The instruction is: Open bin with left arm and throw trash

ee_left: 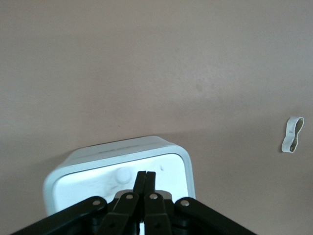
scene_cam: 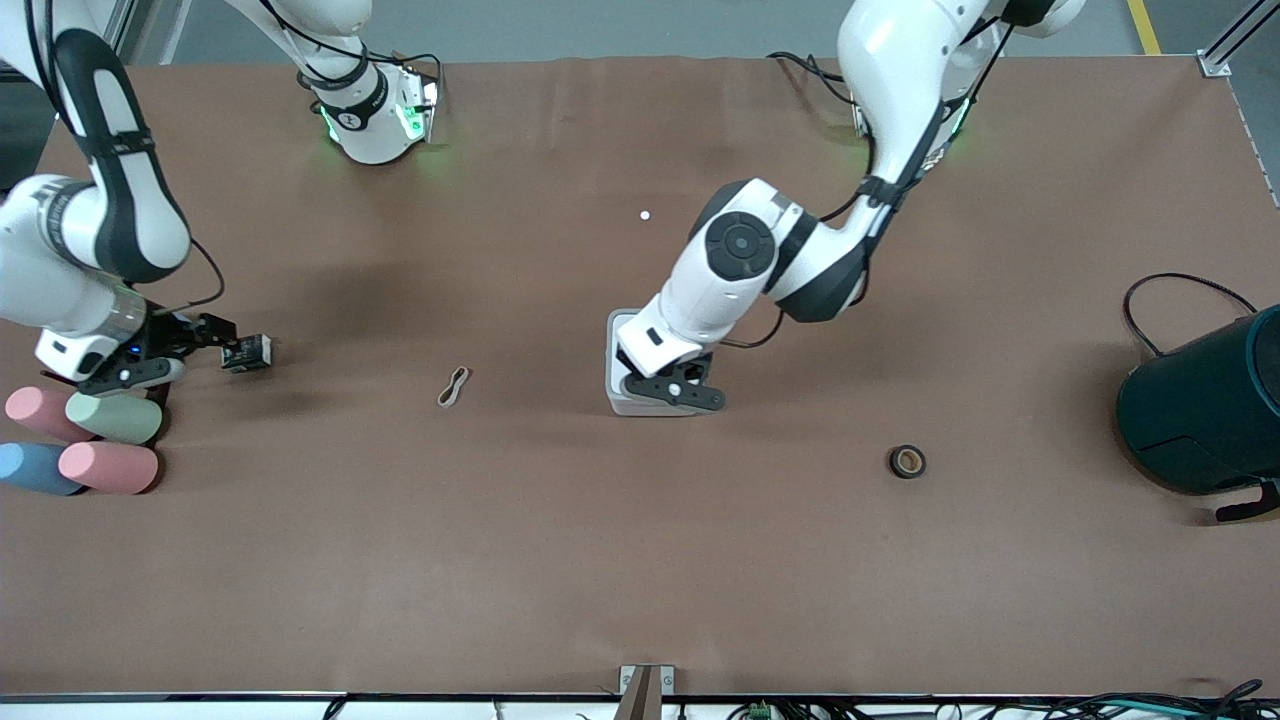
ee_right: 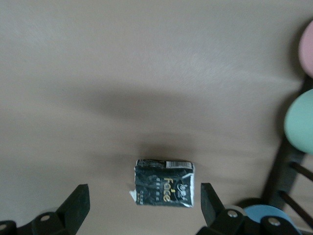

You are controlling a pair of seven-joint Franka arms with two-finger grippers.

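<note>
The bin (scene_cam: pixel 622 350) is a small white-grey box near the table's middle, with its lid down. My left gripper (scene_cam: pixel 682 388) is over it with its fingers shut together and nothing between them. In the left wrist view the gripper (ee_left: pixel 145 175) has its tips just over the bin's (ee_left: pixel 93 166) lid, beside a round bump. The dark snack wrapper (scene_cam: pixel 247 352) lies at the right arm's end. My right gripper (scene_cam: pixel 205 352) is open beside it; in the right wrist view the gripper (ee_right: pixel 144 198) has the wrapper (ee_right: pixel 164 188) between its fingers. The beige rubber-band loop (scene_cam: pixel 454 386) (ee_left: pixel 292 134) and the black tape ring (scene_cam: pixel 907 461) lie on the table.
Several pastel cylinders (scene_cam: pixel 85 440) lie just beside the right gripper, nearer the front camera; they also show in the right wrist view (ee_right: pixel 301 120). A large dark teal container (scene_cam: pixel 1205 405) with a cable stands at the left arm's end. A tiny white dot (scene_cam: pixel 644 215) lies nearer the bases.
</note>
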